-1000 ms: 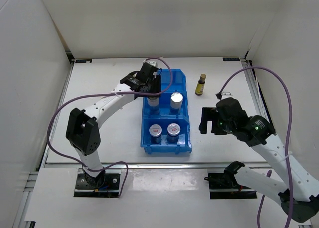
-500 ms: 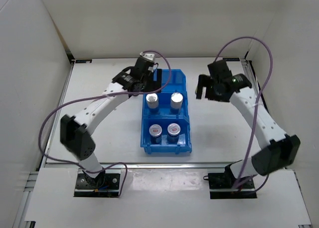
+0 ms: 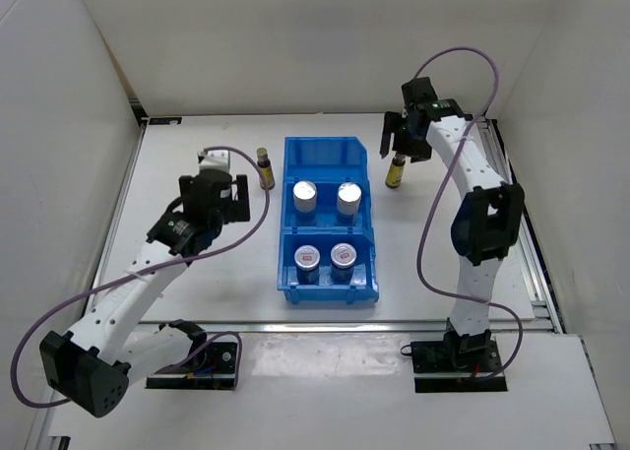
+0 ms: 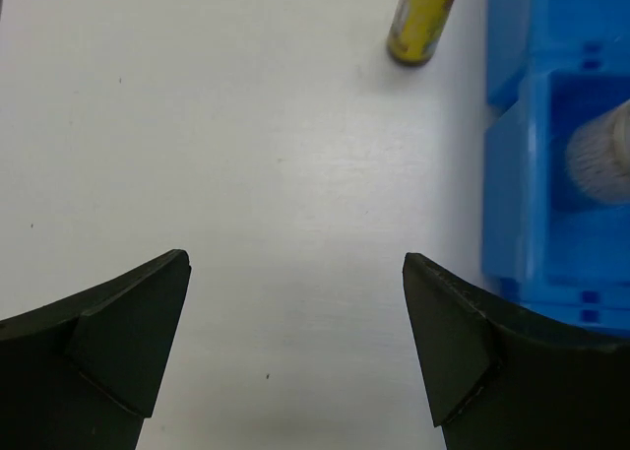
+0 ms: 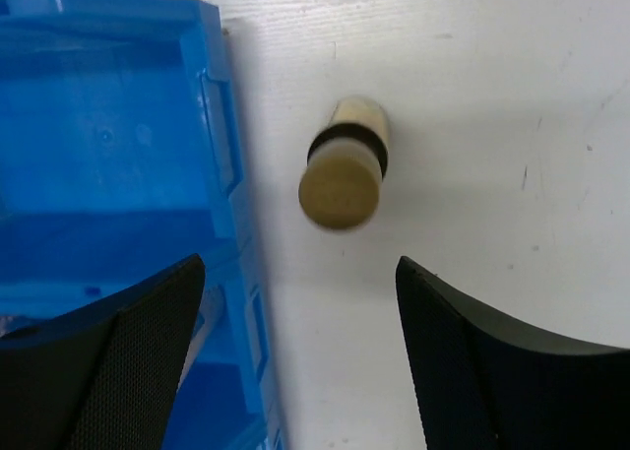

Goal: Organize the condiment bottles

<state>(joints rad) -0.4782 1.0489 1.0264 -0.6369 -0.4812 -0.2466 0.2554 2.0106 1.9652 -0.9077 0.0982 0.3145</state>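
Observation:
The blue bin [image 3: 372, 235] holds two silver-topped white-blue cylinders [image 3: 304, 196] in its middle compartment and two grey jars with red-marked lids [image 3: 309, 258] in the front one. One brown yellow-labelled bottle [image 3: 264, 167] stands left of the bin, and it also shows in the left wrist view as the bottle [image 4: 423, 17]. Another brown bottle [image 3: 396, 171] stands right of the bin. My right gripper [image 3: 398, 147] hovers over it, open, and the bottle's cap [image 5: 340, 187] lies just ahead of the right gripper [image 5: 300, 265]. My left gripper [image 3: 221, 202] is open over bare table, as the left gripper [image 4: 295, 263] shows in its own view.
The bin's back compartment [image 3: 325, 160] holds nothing. White walls enclose the table at the back and both sides. The bin's left wall [image 4: 512, 164] is close to my left gripper's right finger. The bin's rim [image 5: 221, 125] runs beside my right gripper's left finger.
My left gripper let go of a cylinder in the middle compartment and drew back to the left. My right arm swung to the back, over the right-hand brown bottle, its jaws narrowing somewhat.

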